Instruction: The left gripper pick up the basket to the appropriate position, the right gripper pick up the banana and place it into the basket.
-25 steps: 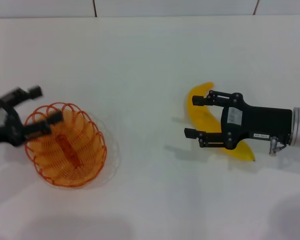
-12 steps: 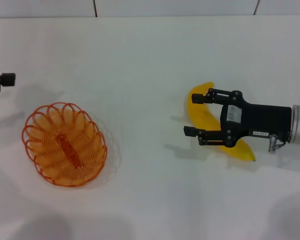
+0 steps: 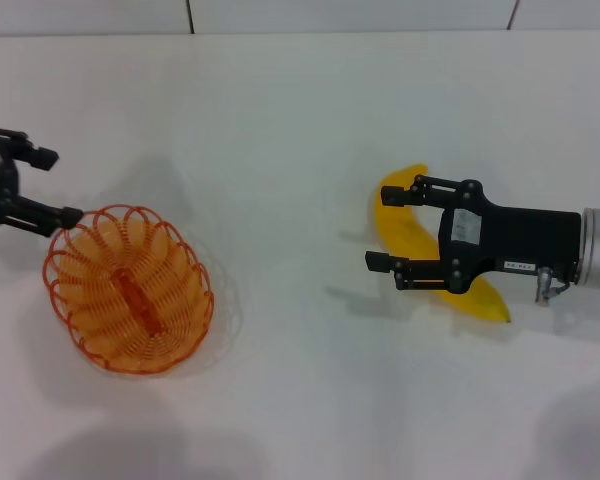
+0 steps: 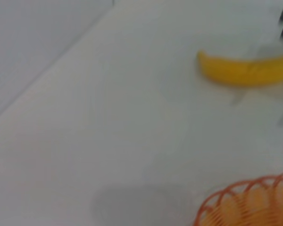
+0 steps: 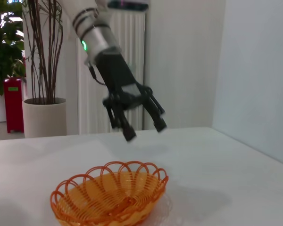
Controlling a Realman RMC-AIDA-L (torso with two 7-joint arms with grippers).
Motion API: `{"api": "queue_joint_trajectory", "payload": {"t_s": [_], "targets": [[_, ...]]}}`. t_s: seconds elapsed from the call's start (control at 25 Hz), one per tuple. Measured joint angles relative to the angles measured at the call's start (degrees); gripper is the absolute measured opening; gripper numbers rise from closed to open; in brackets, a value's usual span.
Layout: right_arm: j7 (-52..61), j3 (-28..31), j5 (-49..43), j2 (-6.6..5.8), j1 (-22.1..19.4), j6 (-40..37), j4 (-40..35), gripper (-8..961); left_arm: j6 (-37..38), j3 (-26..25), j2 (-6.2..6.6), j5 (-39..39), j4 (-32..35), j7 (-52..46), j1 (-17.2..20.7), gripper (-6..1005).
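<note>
The orange wire basket [image 3: 130, 288] sits on the white table at the left and is empty. My left gripper [image 3: 58, 186] is open at the basket's far left rim, one fingertip close to the rim. In the right wrist view the left gripper [image 5: 146, 132] hangs open above the basket [image 5: 111, 197]. The yellow banana [image 3: 405, 225] lies on the table at the right. My right gripper [image 3: 383, 230] is open over the banana's middle, its fingers spread on either side of it. The left wrist view shows the banana [image 4: 245, 69] and part of the basket rim [image 4: 245, 202].
The white table [image 3: 290, 120] ends at a wall at the back. Bare table lies between the basket and the banana. Beyond the table, the right wrist view shows a potted plant [image 5: 42, 120] and a red bin [image 5: 14, 106].
My left gripper left the basket rim, swung away to the far left, and is now back near the rim. The basket has not moved. My right gripper stays open over the banana.
</note>
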Motion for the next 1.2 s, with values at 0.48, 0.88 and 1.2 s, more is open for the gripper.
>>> {"api": "queue_joint_trajectory", "payload": {"t_s": [0.48,0.88,1.2], "targets": [[0.0,0.0,0.0,0.02,0.4,0.0,0.0,805,-6.3,5.5,-5.33,5.1,1.6,0.3,-1.7,869],[0.0,0.0,0.0,0.09,0.6,0.0,0.0,805,-7.2,7.6,-6.21,6.8,1.6,0.0,-1.8,864],[0.0,0.0,0.0,0.09,0.6,0.0,0.1,805,-8.6,8.6,-6.45,6.8,0.2,-0.9,-2.3,861]]}}
